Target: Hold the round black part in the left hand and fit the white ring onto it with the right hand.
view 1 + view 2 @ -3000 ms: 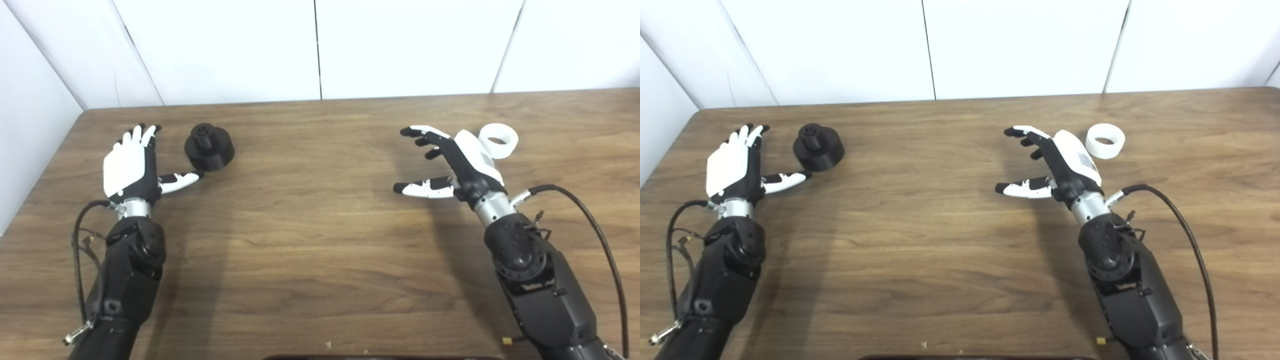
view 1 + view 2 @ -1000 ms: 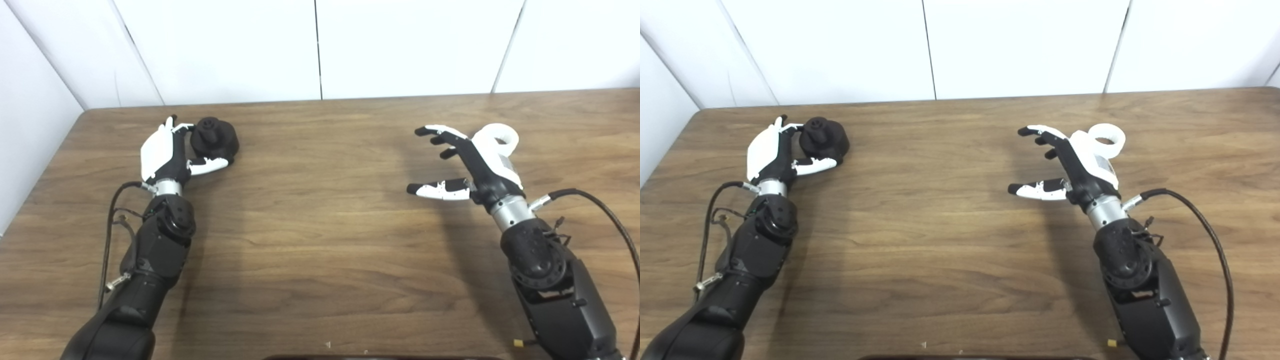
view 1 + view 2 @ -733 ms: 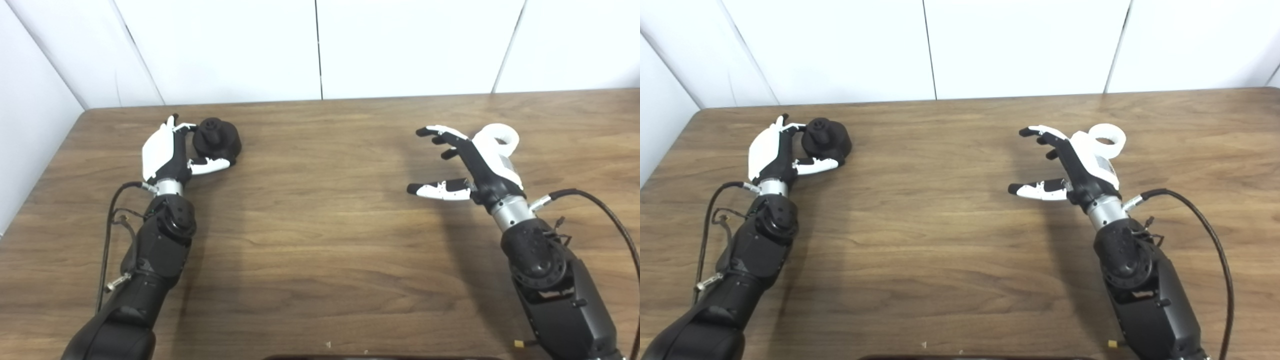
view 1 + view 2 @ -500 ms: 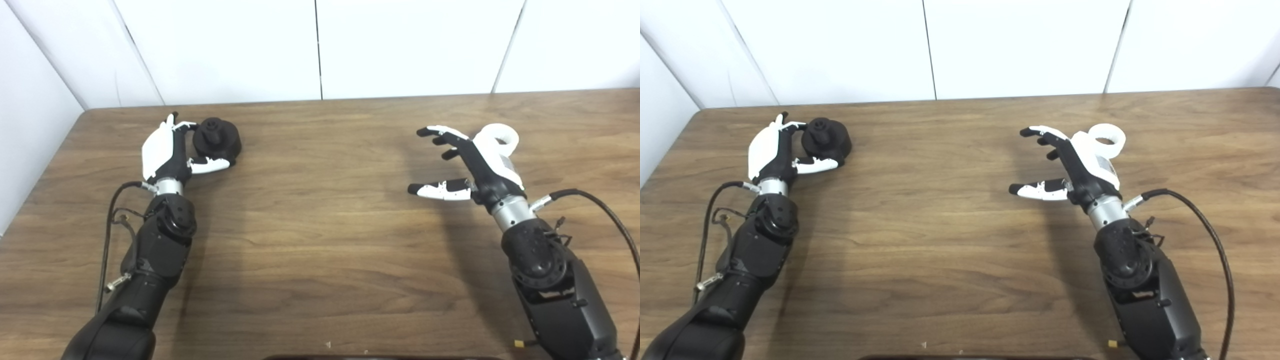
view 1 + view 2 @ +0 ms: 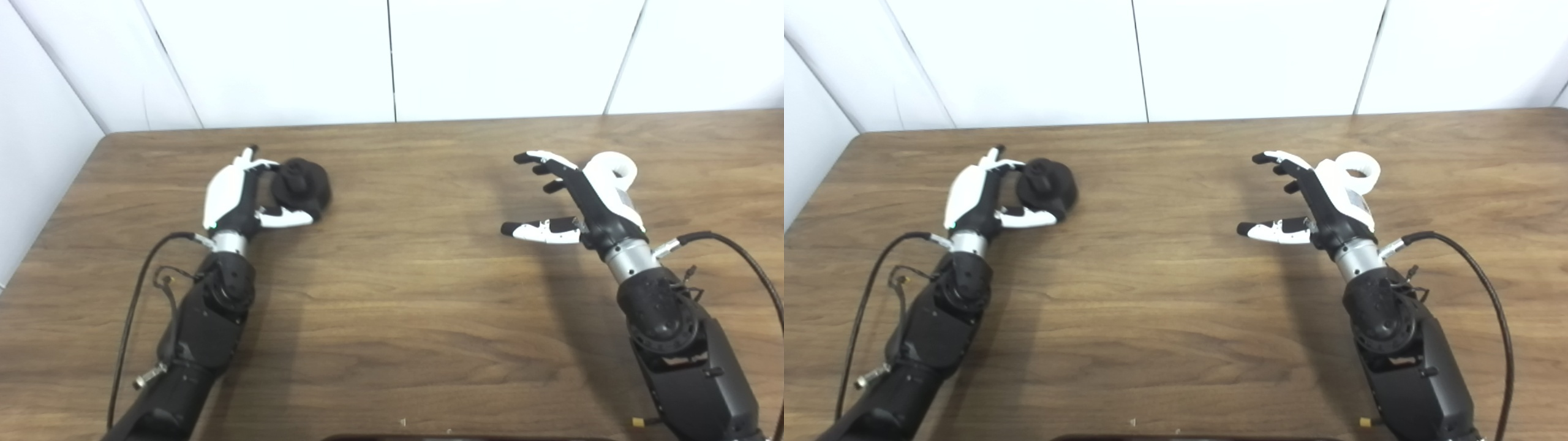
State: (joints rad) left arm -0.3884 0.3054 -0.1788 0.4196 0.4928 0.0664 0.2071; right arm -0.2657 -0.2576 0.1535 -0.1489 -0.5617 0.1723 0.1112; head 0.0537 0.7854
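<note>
The round black part [image 5: 301, 187] is in my left hand, which is shut on it with fingers over the top and thumb beneath; the part is tilted and raised off the table, left of centre. My right hand [image 5: 572, 199] hovers open at the right, fingers spread and thumb pointing left, holding nothing. The white ring [image 5: 1358, 169] lies on the table just behind that hand, partly hidden by it.
The wooden table [image 5: 392, 294] runs to white wall panels at the back and left. A black cable [image 5: 735, 257] loops from the right wrist. A dark object's edge [image 5: 465, 437] shows at the bottom.
My left hand kept hold of the black part and moved it right and toward me. The right hand stays open and has barely moved.
</note>
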